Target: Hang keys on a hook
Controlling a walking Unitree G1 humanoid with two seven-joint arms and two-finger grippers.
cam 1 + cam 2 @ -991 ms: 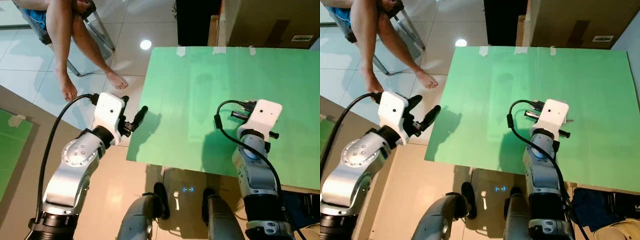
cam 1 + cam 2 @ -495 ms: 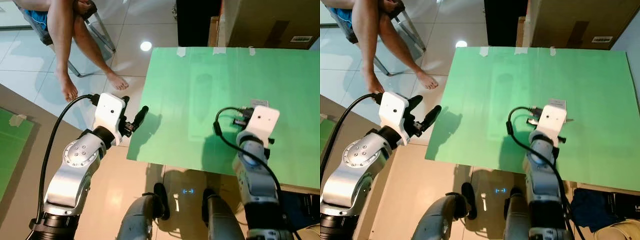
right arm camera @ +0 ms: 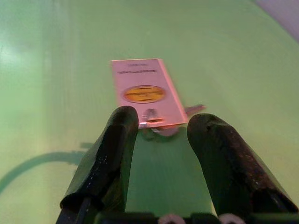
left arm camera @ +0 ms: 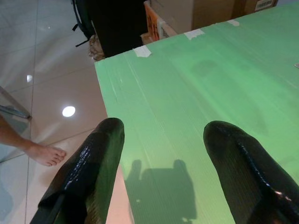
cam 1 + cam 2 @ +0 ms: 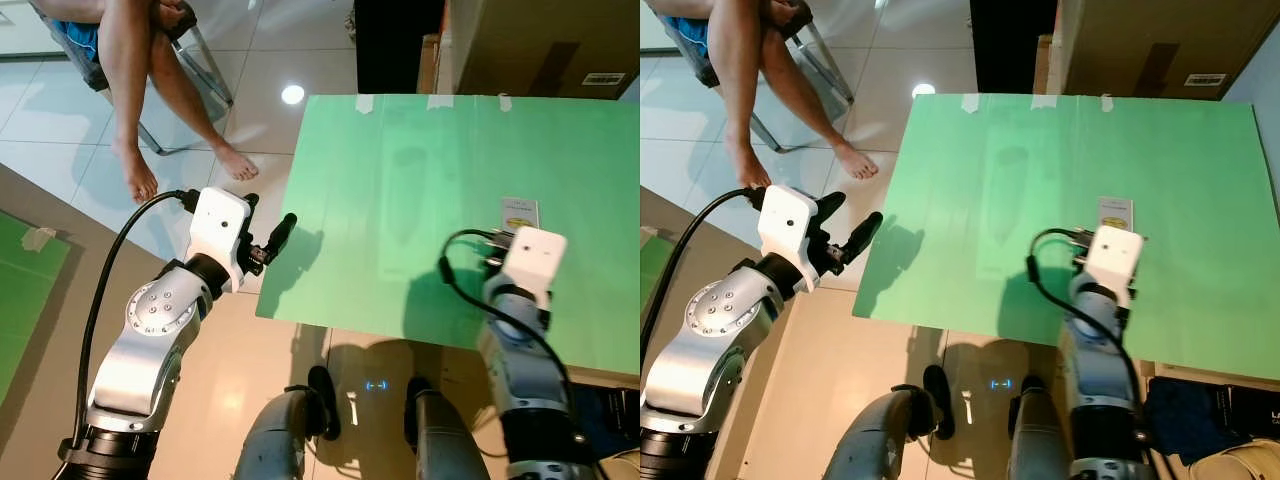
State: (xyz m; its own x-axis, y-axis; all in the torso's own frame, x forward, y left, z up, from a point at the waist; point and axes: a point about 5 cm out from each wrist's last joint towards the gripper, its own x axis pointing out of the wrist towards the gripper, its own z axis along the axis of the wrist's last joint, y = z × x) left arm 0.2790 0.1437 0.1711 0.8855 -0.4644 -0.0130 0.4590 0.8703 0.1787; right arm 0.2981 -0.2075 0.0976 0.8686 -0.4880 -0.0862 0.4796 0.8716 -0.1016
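A pale tiled floor (image 5: pixel 60 110) with one bright light reflection lies around one green surface (image 5: pixel 420 190), whose far edge carries three strips of tape, with cardboard boxes (image 5: pixel 540 45) and a dark gap behind it. In the left eye view one person (image 5: pixel 140 70) sits on a metal-legged chair at the far left, two bare legs crossed. One set of keys (image 5: pixel 519 213) lies on the surface toward its right side: a flat pale rectangular tag with a yellow oval mark, just beyond the right arm's white wrist housing. The left claw (image 5: pixel 280 232) hangs at the surface's left edge, off the near corner. In the right eye view the same tag (image 5: pixel 1114 211) lies touching the surface, just ahead of the right arm, and the left claw (image 5: pixel 862 234) hovers beside the left edge. In the left wrist view the left claw (image 4: pixel 161 154) stands wide, its two black fingers well apart with bare green surface between them. In the right wrist view the right claw (image 3: pixel 161 123) is spread and grips nothing, its two fingers either side of the near end of the tag, where a small metal key part pokes out; the tag looks pinkish, with an orange-yellow oval and a line of print too blurred to read.
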